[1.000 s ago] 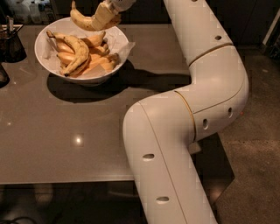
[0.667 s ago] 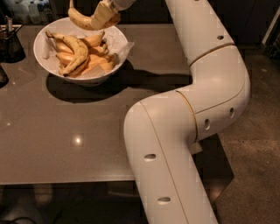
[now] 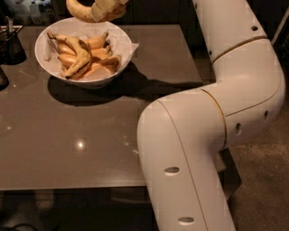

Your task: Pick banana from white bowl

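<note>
The banana (image 3: 77, 10), yellow with brown speckles, hangs at the top edge of the camera view, above the far rim of the white bowl (image 3: 41, 56). My gripper (image 3: 103, 9) is shut on its right part, and both are partly cut off by the frame. The bowl stands at the table's far left. In it lie a shorter, sharply bent speckled banana (image 3: 76, 56) and pale orange-yellow pieces (image 3: 102, 66).
A small dark wire container (image 3: 10, 41) stands left of the bowl at the frame's edge. My large white arm (image 3: 212, 135) fills the right half of the view, over the table's (image 3: 67, 144) right side. The table's front edge runs along the bottom.
My gripper has lifted the banana higher above the bowl, toward the top of the view. The bowl and its contents have not moved.
</note>
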`<move>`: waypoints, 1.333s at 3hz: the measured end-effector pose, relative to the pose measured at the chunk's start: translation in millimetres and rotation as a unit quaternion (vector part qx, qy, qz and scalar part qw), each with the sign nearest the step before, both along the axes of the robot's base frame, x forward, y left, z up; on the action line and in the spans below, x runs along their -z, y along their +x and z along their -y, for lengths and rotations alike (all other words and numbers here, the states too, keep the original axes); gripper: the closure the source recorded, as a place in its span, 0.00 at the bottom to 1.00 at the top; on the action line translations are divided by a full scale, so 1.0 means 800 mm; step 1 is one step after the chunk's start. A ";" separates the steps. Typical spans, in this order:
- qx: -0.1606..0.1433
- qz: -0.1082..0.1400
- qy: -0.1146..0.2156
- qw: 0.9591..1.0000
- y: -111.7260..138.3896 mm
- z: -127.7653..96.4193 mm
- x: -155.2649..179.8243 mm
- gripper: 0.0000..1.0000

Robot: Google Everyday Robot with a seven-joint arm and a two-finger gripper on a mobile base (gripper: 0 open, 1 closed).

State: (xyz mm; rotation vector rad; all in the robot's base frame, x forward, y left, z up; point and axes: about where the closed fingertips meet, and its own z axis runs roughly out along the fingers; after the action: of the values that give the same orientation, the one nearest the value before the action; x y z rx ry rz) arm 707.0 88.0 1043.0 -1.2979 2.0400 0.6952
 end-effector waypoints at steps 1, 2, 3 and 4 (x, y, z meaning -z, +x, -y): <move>0.001 0.000 0.002 1.000 0.001 -0.003 0.000 1.00; -0.004 -0.017 -0.005 1.000 -0.007 -0.004 0.007 1.00; -0.006 -0.058 -0.002 0.998 -0.027 -0.001 0.016 1.00; -0.009 -0.081 0.014 0.997 -0.062 0.004 0.007 1.00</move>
State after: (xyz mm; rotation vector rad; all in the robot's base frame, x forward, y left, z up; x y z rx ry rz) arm 657.5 85.2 1037.2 -1.2807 2.1406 0.8598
